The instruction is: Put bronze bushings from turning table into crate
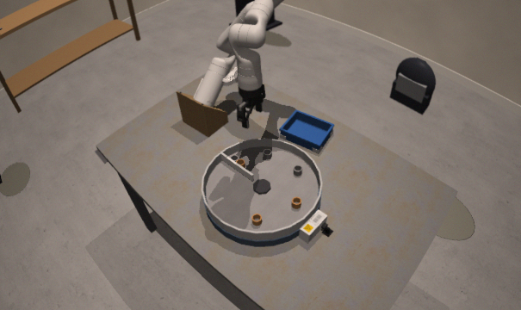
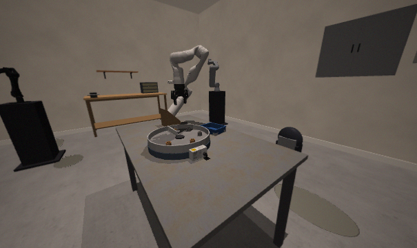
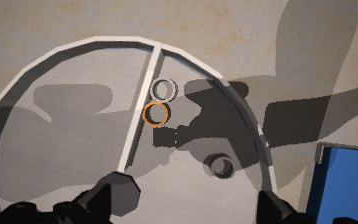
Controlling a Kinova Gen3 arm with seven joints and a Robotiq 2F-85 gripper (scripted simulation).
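The round turning table (image 1: 277,211) (image 2: 167,151) (image 3: 70,130) has a raised pale rim and a straight divider bar (image 1: 239,166) (image 3: 139,112). Three bronze bushings lie on it: one (image 1: 240,163) (image 3: 155,114) against the bar, and two (image 1: 296,202) (image 1: 257,220) near the front. A steel bushing (image 3: 163,89) touches the first bronze one. Two more steel bushings (image 1: 267,152) (image 3: 220,166) (image 1: 298,170) stand further right. The blue crate (image 1: 305,129) (image 2: 213,128) (image 3: 350,185) is empty, behind the table on the right. My gripper (image 1: 244,120) (image 2: 178,98) (image 3: 184,204) is open and empty, high above the far rim.
A brown board (image 1: 200,114) leans on the table behind the turning table, left of the arm. A white control box (image 1: 313,224) (image 2: 198,152) sits against the turning table's front rim. A dark hub (image 1: 262,186) marks its centre.
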